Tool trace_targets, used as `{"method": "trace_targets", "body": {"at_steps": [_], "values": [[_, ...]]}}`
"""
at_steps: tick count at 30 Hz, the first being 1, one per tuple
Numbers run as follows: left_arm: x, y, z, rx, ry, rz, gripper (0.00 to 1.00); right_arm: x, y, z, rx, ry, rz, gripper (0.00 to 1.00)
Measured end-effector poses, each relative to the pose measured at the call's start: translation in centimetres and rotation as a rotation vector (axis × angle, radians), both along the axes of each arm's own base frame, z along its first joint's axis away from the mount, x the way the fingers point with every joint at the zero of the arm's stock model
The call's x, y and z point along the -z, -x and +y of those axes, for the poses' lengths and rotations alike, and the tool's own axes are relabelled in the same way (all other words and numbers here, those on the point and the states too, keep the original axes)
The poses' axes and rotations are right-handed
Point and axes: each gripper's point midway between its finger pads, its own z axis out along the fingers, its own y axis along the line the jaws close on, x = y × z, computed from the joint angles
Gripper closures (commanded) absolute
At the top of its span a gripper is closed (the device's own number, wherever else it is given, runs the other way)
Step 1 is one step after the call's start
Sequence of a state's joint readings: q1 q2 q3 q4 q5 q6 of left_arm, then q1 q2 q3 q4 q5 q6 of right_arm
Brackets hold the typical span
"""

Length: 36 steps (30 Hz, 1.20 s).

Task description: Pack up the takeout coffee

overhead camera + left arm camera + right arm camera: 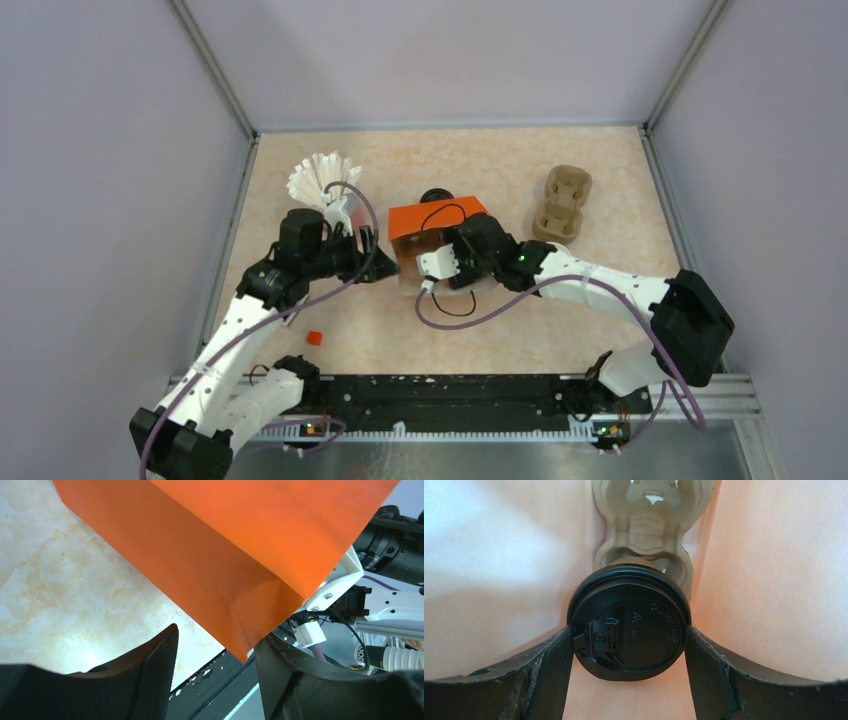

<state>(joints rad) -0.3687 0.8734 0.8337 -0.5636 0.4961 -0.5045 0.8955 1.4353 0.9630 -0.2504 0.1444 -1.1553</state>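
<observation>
The right end effector (629, 642) is extending into the orange paper bag (437, 218) and is gripping the takeout coffee (630, 630). Its two fingers (555, 665) are set wide apart and are pressing against opposite sides of the round black lid (644, 597). A strip of the brown cup wall is showing just above the lid in the right wrist view. The coffee is sitting inside the bag, over the near well of a pulp cup carrier (644, 520) that is lying at the bag's far end; whether the cup is seated in that well cannot be told. The left end effector (217, 635) is standing open at the bag's left side, with a corner of the bag lying between its parted fingers, unpinched. A second pulp carrier (560, 205) is resting on the surface (600, 300) right of the bag, well apart from it.
</observation>
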Motion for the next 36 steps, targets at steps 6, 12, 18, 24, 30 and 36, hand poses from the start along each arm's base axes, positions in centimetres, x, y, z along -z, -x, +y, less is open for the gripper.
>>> {"method": "trace_targets", "body": {"at_steps": [6,12,18,24,30,36], "values": [[0.6,-0.5,-0.4,-0.016,0.014,0.054,0.81,0.0,-0.1,0.0,0.006,-0.007,0.002,0.55],[0.2,-0.8,-0.7,-0.006,0.030,0.038,0.92,0.0,-0.2,0.0,-0.016,-0.007,0.006,0.55],[0.0,-1.0,-1.1,0.016,0.035,0.053,1.00,-0.2,-0.6,-0.3,-0.019,0.016,-0.018,0.55],[-2.1,-1.4,-1.5,0.047,0.033,0.032,1.00,-1.8,-0.5,-0.5,-0.018,0.009,-0.023,0.55],[-1.9,-0.8,-1.7,0.089,0.016,0.080,1.00,-4.3,0.4,-0.8,-0.034,-0.043,-0.040,0.55],[-1.1,0.0,-1.6,0.108,0.017,0.100,1.00,-4.0,0.7,0.0,-0.077,-0.064,-0.040,0.55]]}}
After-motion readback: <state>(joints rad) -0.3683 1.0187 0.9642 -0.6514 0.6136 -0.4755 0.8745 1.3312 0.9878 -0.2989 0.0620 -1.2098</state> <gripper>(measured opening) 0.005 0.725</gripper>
